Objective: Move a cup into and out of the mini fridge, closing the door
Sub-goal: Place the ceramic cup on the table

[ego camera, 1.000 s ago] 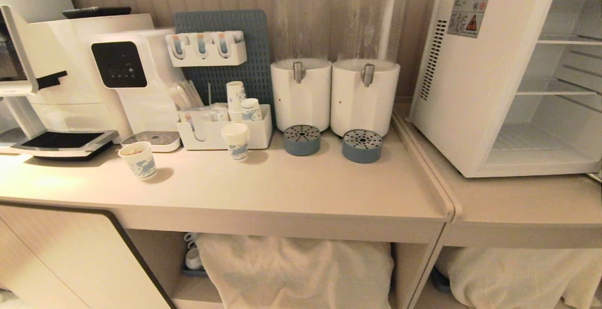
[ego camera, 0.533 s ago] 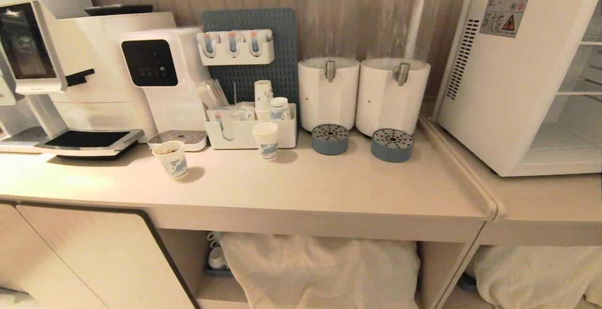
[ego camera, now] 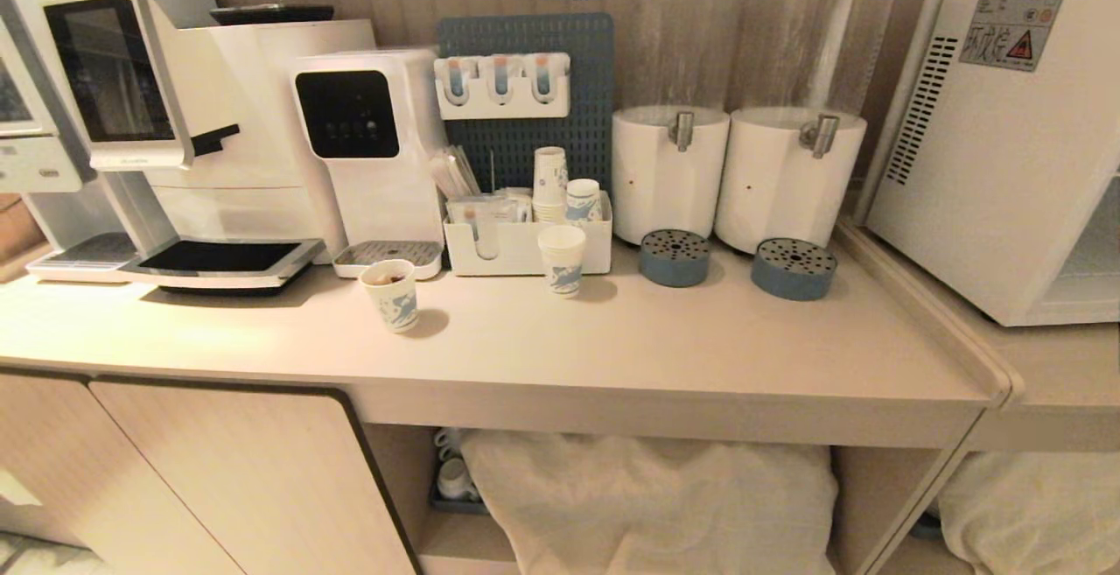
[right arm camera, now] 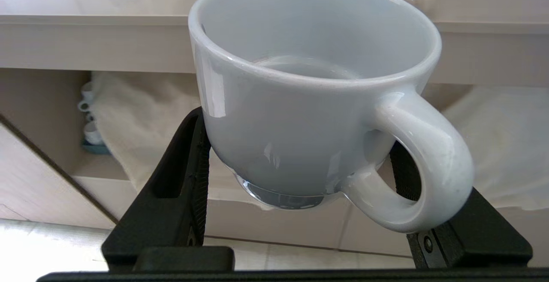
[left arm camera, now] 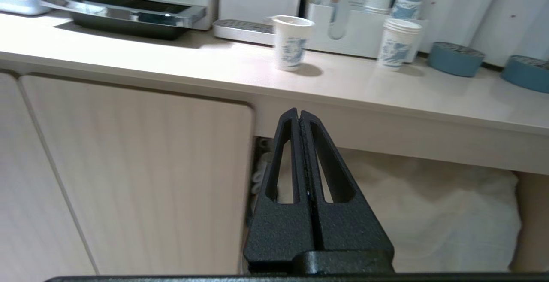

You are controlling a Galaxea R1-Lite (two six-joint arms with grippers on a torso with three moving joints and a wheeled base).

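Head view: paper cups (ego camera: pixel 561 258) and drink dispensers (ego camera: pixel 669 115) flank mini fridge (ego camera: pixel 1006 133).

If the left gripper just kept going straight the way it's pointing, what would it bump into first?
The left gripper, shut and empty, points at the counter's front edge, right where the cabinet door ends and the open shelf begins. It would probably hit that edge first, though depth is hard to judge.

Before me the bench (ego camera: pixel 665 339) spans mid-frame; two paper cups (ego camera: pixel 391 295) stand centre-left, two blue drip trays (ego camera: pixel 674 257) centre-right, the mini fridge (ego camera: pixel 1006 137) far right.
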